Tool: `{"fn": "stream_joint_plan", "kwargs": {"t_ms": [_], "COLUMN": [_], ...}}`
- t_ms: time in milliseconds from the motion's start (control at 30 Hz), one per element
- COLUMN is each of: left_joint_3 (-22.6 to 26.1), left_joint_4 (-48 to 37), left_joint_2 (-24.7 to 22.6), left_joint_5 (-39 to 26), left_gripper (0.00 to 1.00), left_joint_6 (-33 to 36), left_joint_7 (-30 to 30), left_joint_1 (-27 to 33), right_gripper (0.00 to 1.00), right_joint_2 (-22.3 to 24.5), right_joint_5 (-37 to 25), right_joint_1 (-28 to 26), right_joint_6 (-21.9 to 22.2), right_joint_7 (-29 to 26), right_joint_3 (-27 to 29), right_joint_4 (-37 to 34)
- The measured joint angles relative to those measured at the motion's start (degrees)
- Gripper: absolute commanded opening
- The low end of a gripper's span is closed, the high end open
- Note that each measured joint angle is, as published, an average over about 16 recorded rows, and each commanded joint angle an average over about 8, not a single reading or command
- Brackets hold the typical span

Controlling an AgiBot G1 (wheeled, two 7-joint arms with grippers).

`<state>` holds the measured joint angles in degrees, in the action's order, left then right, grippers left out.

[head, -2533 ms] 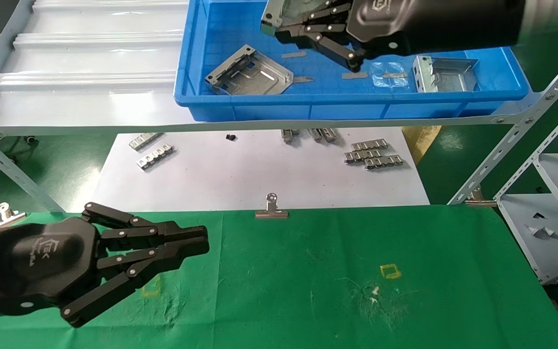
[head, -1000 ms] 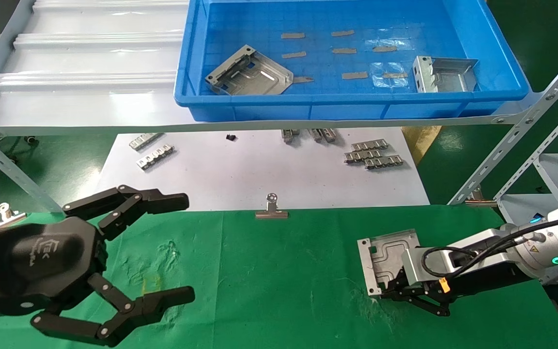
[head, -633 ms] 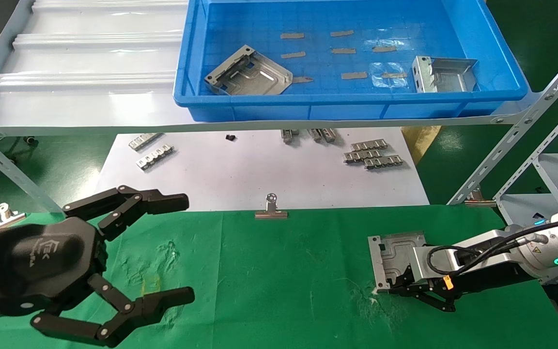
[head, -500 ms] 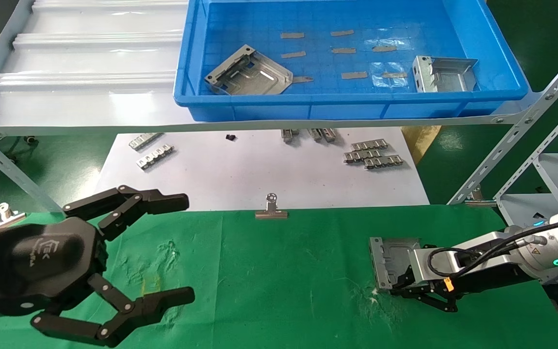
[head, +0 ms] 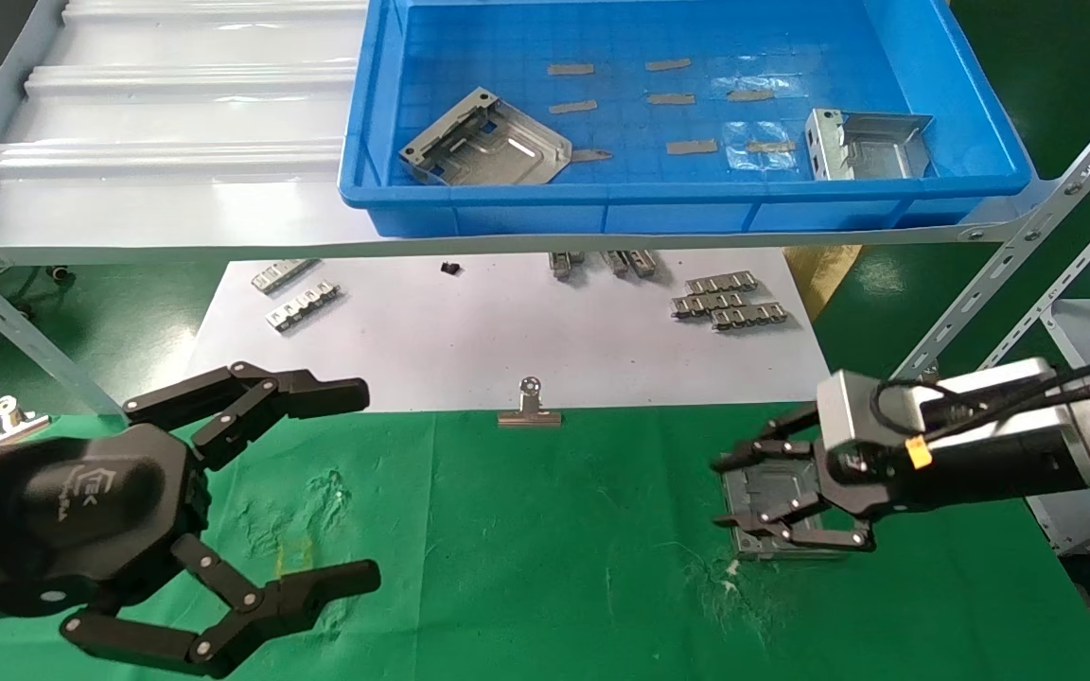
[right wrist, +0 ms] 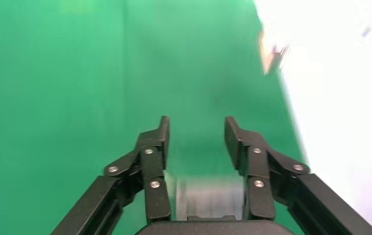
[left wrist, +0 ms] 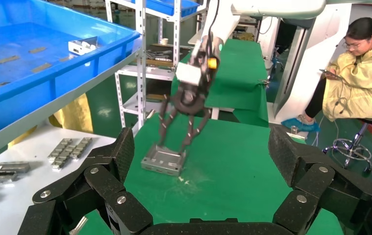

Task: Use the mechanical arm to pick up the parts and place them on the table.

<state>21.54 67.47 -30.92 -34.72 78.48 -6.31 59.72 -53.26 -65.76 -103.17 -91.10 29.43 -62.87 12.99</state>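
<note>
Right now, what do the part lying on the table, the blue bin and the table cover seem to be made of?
The part on the table looks like grey stamped sheet metal: dull sheen, pressed grooves, folded edges. The blue bin seems moulded plastic: uniform colour, glossy rim. The table cover looks like green cloth, as it wrinkles and shows no gloss.

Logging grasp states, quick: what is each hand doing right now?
Left hand: open, holding nothing, over the table.
Right hand: open, above the part lying on the table.
</note>
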Motion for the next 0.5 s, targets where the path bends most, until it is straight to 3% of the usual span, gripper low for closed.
{"fn": "stream_joint_plan", "kwargs": {"t_ms": [167,500], "left_joint_3": [0.00,0.00], "left_joint_4": [0.00,-0.01], "left_joint_2": [0.00,0.00], "left_joint_5": [0.00,0.00], "left_gripper": [1.00,1.00], "left_joint_6": [0.00,-0.01], "left_joint_7": [0.00,0.00], "left_joint_1": [0.00,-0.01], "right_gripper": [1.00,1.00], "right_joint_2": [0.72,1.27], "right_joint_5": [3.55,4.35], "right_joint_1": [0.26,1.55], "right_joint_6": [-2.10,-1.69], "right_joint_7": [-2.19,-3.30], "right_joint_3": [1.57,2.85], "right_joint_4": [-0.11,1.67]}}
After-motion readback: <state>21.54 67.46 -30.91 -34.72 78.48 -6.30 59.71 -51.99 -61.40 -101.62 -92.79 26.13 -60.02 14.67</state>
